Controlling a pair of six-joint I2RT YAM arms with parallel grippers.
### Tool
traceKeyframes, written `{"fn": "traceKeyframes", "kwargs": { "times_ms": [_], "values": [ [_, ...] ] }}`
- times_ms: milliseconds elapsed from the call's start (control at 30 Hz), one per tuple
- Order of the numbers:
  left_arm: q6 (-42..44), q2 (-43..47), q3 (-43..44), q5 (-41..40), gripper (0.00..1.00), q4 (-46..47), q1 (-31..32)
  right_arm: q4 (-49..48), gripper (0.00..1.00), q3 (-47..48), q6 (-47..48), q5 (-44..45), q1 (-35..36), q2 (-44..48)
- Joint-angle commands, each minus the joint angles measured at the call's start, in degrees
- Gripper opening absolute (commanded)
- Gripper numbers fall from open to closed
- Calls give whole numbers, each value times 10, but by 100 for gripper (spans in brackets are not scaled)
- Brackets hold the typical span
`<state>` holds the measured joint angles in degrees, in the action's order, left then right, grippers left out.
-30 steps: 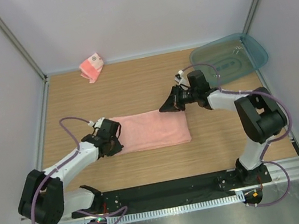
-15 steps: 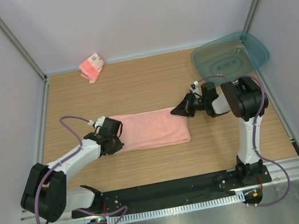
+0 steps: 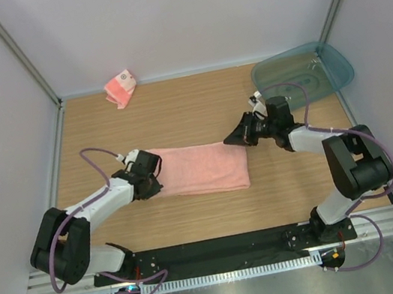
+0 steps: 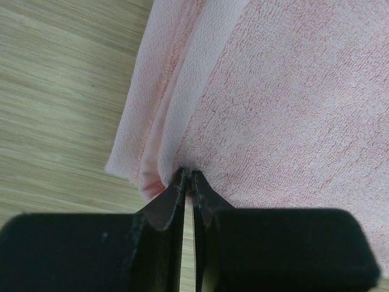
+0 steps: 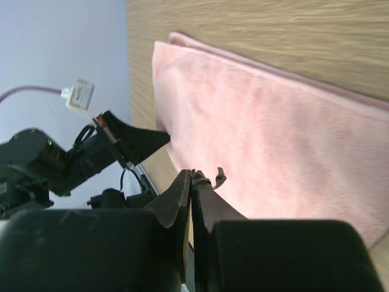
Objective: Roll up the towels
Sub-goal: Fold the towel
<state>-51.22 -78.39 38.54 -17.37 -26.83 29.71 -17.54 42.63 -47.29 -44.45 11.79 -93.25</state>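
Observation:
The larger plain pink towel (image 3: pixel 200 167) lies flat as a long folded strip in the middle of the wooden table. My left gripper (image 3: pixel 156 177) is at its left end, with its jaws pinched together on the towel's folded edge (image 4: pixel 161 164). My right gripper (image 3: pixel 229 141) is shut and empty at the strip's far right corner, its tips (image 5: pixel 191 174) well above the towel (image 5: pixel 273 134). The smaller striped towel (image 3: pixel 121 88), with its white round mark, lies bunched at the back left by the wall.
A teal translucent tray (image 3: pixel 302 75) sits at the back right corner. Walls close in the table on the left, back and right. The left arm (image 5: pixel 91 155) shows beyond the towel in the right wrist view.
The right arm has swung its elbow around and its shut gripper shifted from the towel's top edge to its far right corner. The left gripper stayed at the left end.

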Motion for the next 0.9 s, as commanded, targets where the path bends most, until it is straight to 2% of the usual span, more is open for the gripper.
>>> {"fn": "traceKeyframes", "kwargs": {
  "times_ms": [0,100,300,400,633,867],
  "values": [
    [7,-13,0,-25,8,-7,-9,53,9,-31,29,12,22,29],
    [6,-8,0,-25,8,-11,-16,11,9,-80,12,7,24,8],
    [22,4,6,-19,7,-29,-47,-146,7,-163,-32,-12,23,-78],
    [35,16,0,-18,7,-33,-71,-173,6,-196,-43,-3,20,-91],
    [42,16,1,-9,6,-30,-84,-91,10,-207,-4,23,20,-31],
    [58,25,22,-21,5,-37,-84,27,21,-176,5,58,52,140]
  ]
}}
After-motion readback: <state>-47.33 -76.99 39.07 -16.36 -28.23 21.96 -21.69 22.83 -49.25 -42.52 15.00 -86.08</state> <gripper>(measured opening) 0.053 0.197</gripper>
